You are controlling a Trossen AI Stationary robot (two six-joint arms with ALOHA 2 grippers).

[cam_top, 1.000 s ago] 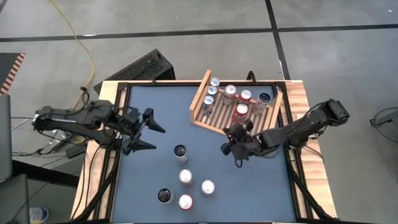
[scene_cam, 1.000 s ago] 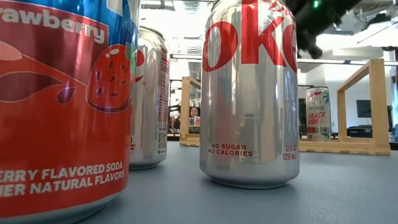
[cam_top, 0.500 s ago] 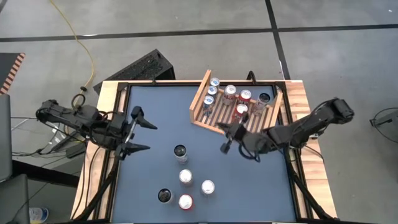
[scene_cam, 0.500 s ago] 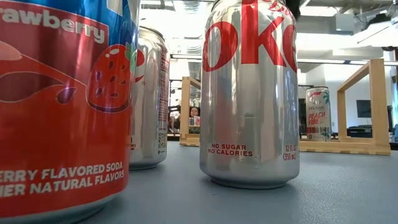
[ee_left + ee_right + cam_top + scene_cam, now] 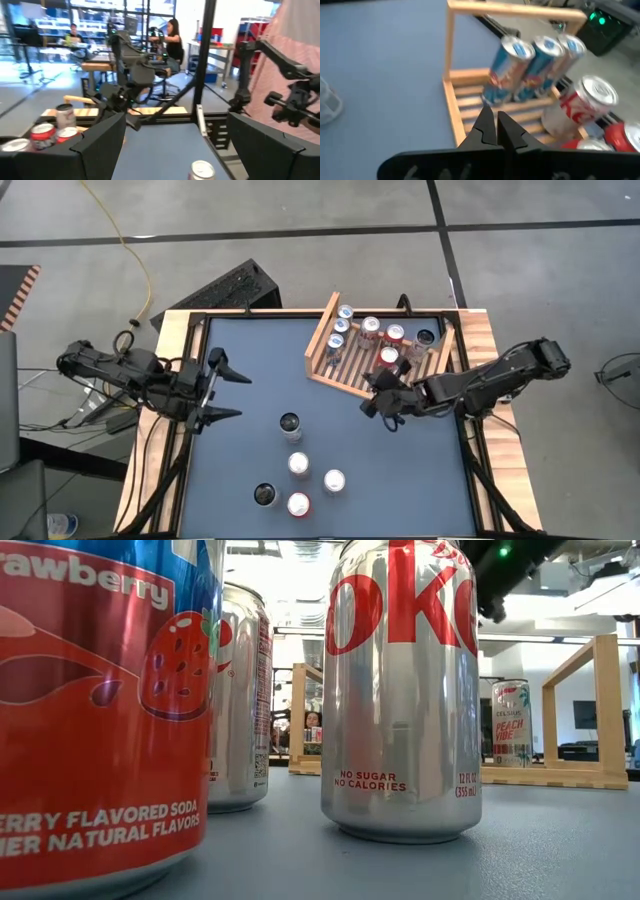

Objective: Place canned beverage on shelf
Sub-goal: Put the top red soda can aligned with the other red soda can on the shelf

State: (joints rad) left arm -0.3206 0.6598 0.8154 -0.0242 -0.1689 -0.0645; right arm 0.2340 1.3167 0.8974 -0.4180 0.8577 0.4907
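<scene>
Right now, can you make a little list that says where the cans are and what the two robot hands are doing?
shelf: wooden rack at the table's far right
cans on shelf: about seven, upright
cans on table: five, upright, in the near middle
left gripper: open, empty, hovering at the table's left edge
right gripper: shut, empty, just in front of the shelf
table: blue top, wooden frame
</scene>
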